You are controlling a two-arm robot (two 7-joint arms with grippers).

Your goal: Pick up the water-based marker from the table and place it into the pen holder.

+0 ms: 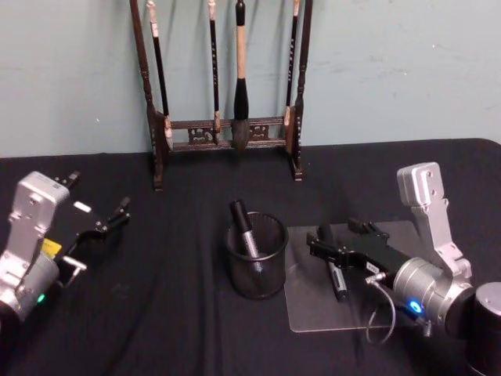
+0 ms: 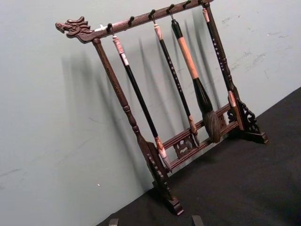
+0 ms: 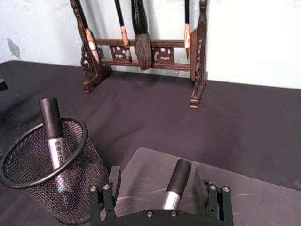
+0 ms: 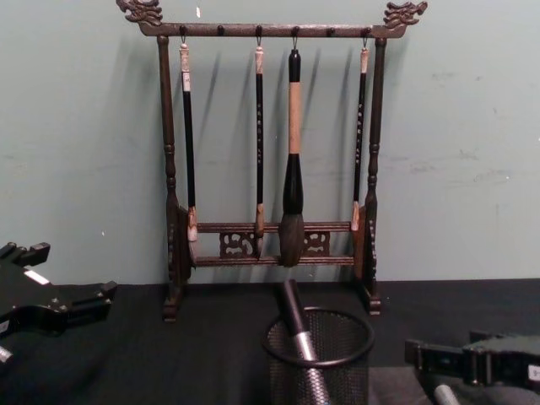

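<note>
A black and silver water-based marker (image 1: 336,276) lies on a clear plastic sheet (image 1: 313,309) to the right of the pen holder. My right gripper (image 1: 337,239) is low over the sheet and open, one finger on each side of the marker's capped end (image 3: 176,183). The pen holder (image 1: 257,258) is a round black mesh cup (image 3: 44,174) standing just left of the sheet. Another marker (image 1: 243,227) leans inside it (image 4: 297,331). My left gripper (image 1: 98,227) is parked open at the table's left side, holding nothing.
A tall dark wooden brush rack (image 1: 227,133) with several hanging brushes stands at the back against the wall (image 4: 278,143). Black cloth (image 1: 172,298) covers the table. The sheet's front edge lies near the table's front.
</note>
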